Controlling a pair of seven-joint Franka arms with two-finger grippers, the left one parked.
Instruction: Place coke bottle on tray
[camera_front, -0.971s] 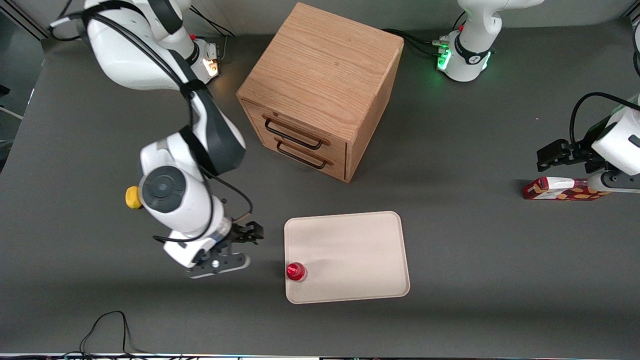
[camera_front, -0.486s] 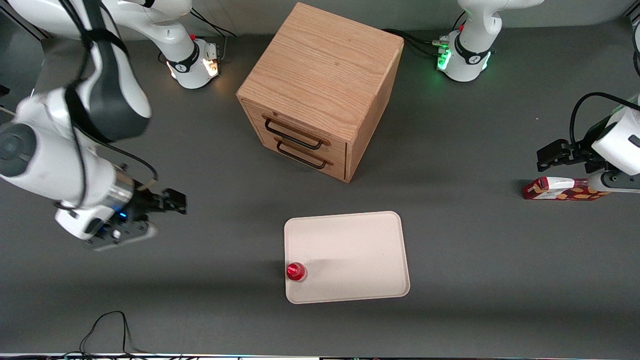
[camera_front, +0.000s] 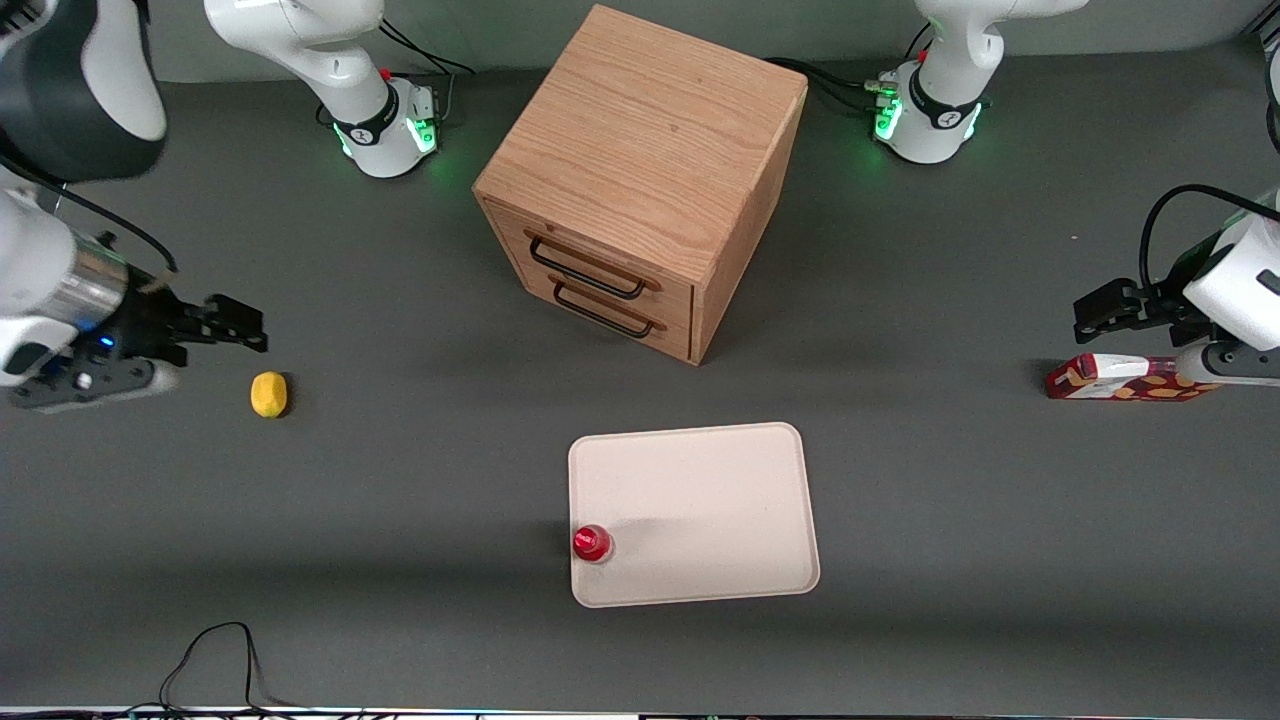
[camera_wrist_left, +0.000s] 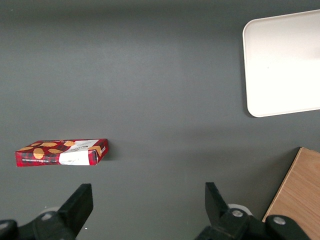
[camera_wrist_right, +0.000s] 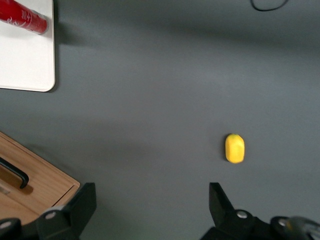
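On the tray (camera_front: 700, 500), front view: the coke bottle (camera_front: 591, 543) stands upright just inside the rim, at the corner nearest the camera on the working arm's side. Red cap faces up. Tray sits nearer the camera than the wooden drawer cabinet (camera_front: 640, 170), which shows two dark handles on its drawer fronts. Relative to the tray, the gripper (camera_front: 225, 325) is well apart, out at the working arm's end of the table, raised above the dark grey table (camera_front: 950, 560), its fingers spread and holding nothing. A lemon (camera_front: 268, 393) lies on the table just beside the gripper, a little nearer the camera. A red-and-white carton (camera_front: 1125, 378) lies flat toward the parked arm's end, well apart from the tray. A black cable (camera_front: 215, 655) loops on the table at the edge nearest the camera.

Left wrist view: one rounded corner of the tray (camera_wrist_left: 282, 65), bare here; the carton (camera_wrist_left: 61, 152) flat on the table; an edge of the cabinet (camera_wrist_left: 297, 200) near the tray.

Right wrist view: two black fingertips of the gripper (camera_wrist_right: 150, 205) set wide apart, nothing between them. Bottle (camera_wrist_right: 22, 16) seen on the tray (camera_wrist_right: 25, 60) at its corner. Lemon (camera_wrist_right: 234, 148) alone on the table, well apart from the tray. Cabinet (camera_wrist_right: 30, 175) corner with a drawer handle shows near the tray.
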